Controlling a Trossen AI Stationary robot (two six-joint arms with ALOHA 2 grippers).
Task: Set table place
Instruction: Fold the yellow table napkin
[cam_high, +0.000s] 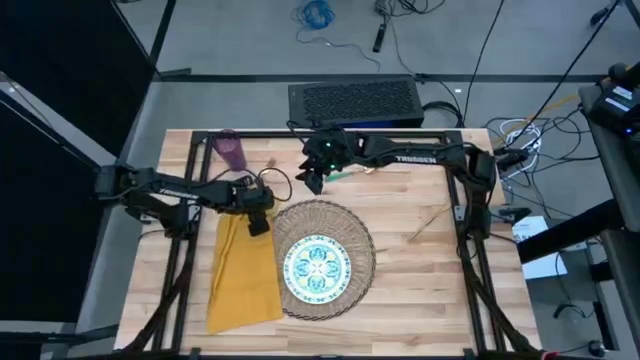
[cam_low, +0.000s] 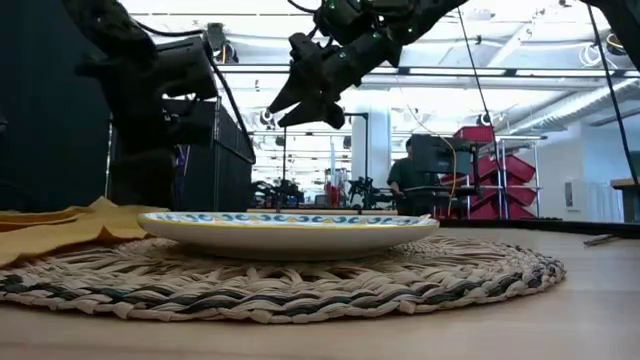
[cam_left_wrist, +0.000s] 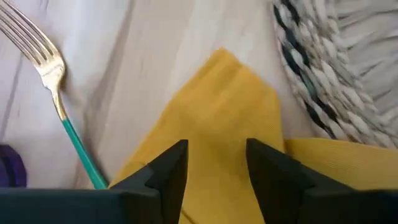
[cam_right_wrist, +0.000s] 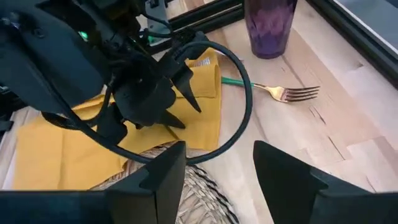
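- Round woven straw placemat (cam_high: 322, 258) lies mid-surface on the light butcher-block wooden surface (cam_high: 420, 280); white plate with teal floral pattern (cam_high: 317, 266) sits on it
- Mustard-yellow cloth napkin (cam_high: 243, 270) lies just beside the placemat's left edge
- Left gripper (cam_high: 259, 222) hovers over the napkin's far end, fingers (cam_left_wrist: 168, 174) parted, holding nothing
- Right gripper (cam_high: 313, 182) hangs above the placemat's far edge, fingers (cam_right_wrist: 283, 177) spread wide, empty
- Gold-and-teal fork (cam_right_wrist: 273, 91) lies flat near the small purple cup (cam_high: 230, 149) at the far left corner

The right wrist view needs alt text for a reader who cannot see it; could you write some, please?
The left claw hovers open over a mustard-yellow cloth napkin on the light wooden table. Beyond lie a gold fork with a teal handle and a small purple cup; the right claw is open in the foreground.
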